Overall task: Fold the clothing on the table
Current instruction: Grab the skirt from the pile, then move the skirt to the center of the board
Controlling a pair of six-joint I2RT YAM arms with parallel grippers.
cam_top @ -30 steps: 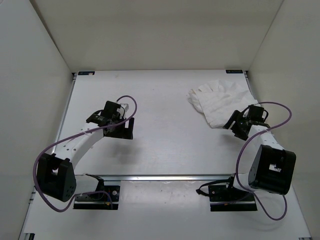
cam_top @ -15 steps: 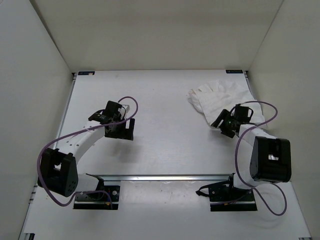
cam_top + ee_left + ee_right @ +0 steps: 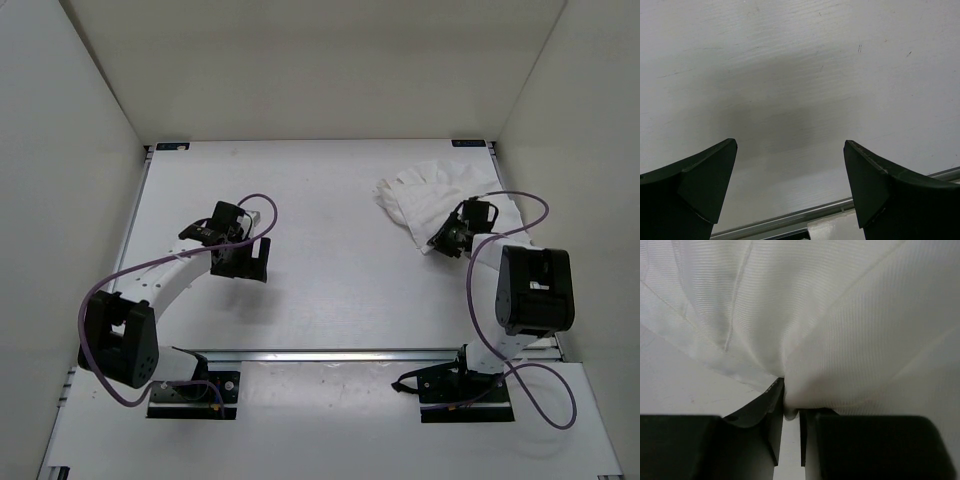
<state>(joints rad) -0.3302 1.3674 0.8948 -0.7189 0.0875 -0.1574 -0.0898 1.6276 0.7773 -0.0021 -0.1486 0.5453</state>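
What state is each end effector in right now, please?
Left end effector: open, holding nothing, above the table.
Right end effector: closed, pinching a fold of the clothing.

You see the clothing (image 3: 855, 315) is thin, finely ribbed white cloth; the table (image 3: 800, 65) looks matt, faintly scratched.

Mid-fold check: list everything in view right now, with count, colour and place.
clothing: one, white, crumpled at the table's far right
table: one, white, under everything
metal rail: one, silver, across the table before the arm bases
corner brackets: two, black, table's far corners
walls: three, white, around the table
cables: two, purple, one looping along each arm
left gripper: one, black, open over bare table, left side
right gripper: one, black, shut on the clothing's near edge
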